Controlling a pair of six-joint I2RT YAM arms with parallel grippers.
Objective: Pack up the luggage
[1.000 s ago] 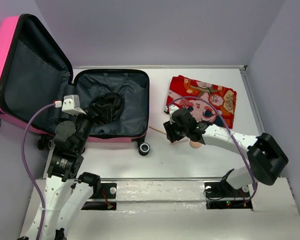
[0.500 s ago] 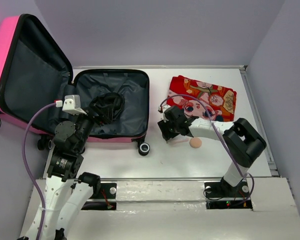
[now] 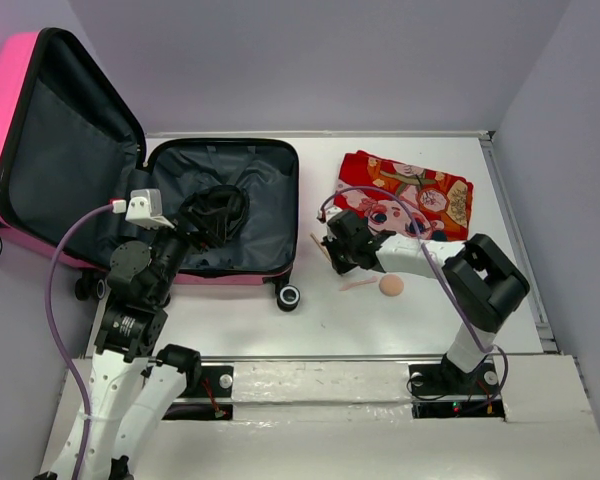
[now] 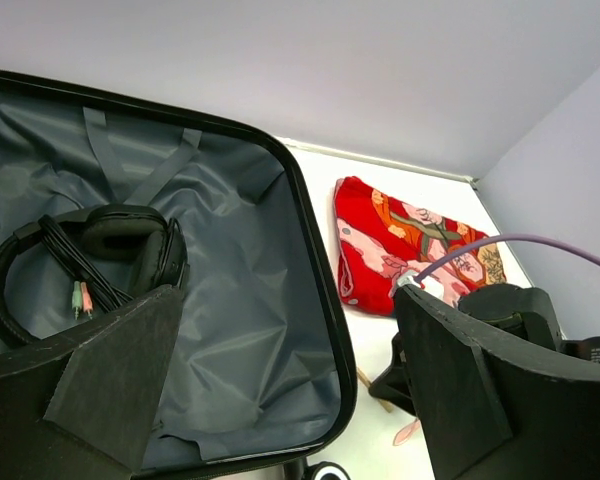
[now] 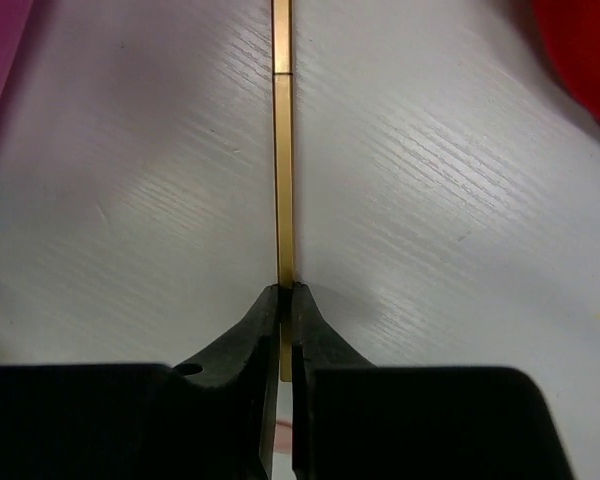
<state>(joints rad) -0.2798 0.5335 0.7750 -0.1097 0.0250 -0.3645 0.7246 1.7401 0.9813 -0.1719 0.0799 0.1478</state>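
The pink luggage [image 3: 270,195] lies open on the left, its lid [image 3: 60,150] propped up and its grey lining [image 4: 250,300] showing. Black headphones [image 3: 215,212] with a cable lie inside [image 4: 90,250]. My left gripper [image 3: 185,240] hovers open over the near part of the case, nothing between its fingers [image 4: 290,350]. My right gripper [image 3: 332,250] sits low on the table between the case and the red cloth. It is shut on a thin golden-tan stick [image 5: 283,150], pinched at the fingertips [image 5: 287,292]; the stick points away toward the case [image 3: 317,246].
A folded red cartoon-print cloth [image 3: 405,195] lies at the back right [image 4: 390,240]. A small pink flat piece [image 3: 358,285] and a peach round object [image 3: 391,286] rest on the white table just near of the right gripper. A caster wheel [image 3: 289,297] sticks out from the case.
The right gripper moved down and closed its jaws on the thin stick. The right elbow swung inward. The left arm stayed still.
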